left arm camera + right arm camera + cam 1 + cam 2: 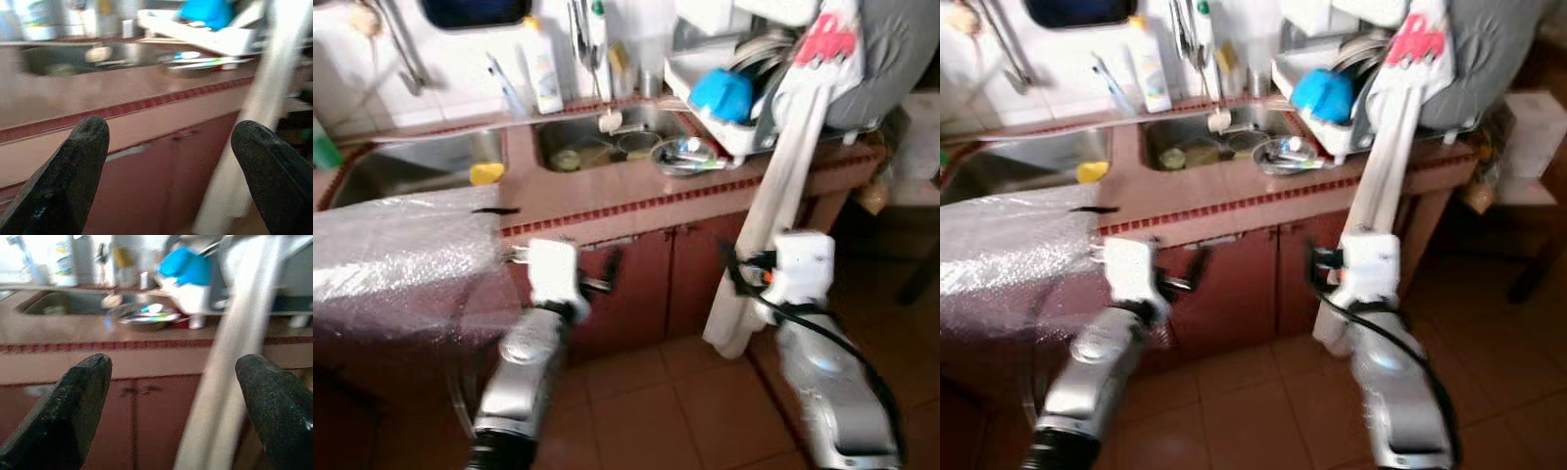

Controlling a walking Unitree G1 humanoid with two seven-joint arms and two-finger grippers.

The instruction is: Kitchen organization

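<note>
Both tools, left tool and right tool, are wide open and empty; the hanging cloth could snag the right one, toppling the metal bowl off the counter.

Sink sunk into desk, bowl just right of it, dish rack further right, cabinet doors below, bottle behind sink.

Our two silver arms raised forward side by side, left gripper with its black fingers spread wide and holding nothing, right gripper likewise wide apart and bare, both wrists level
</note>
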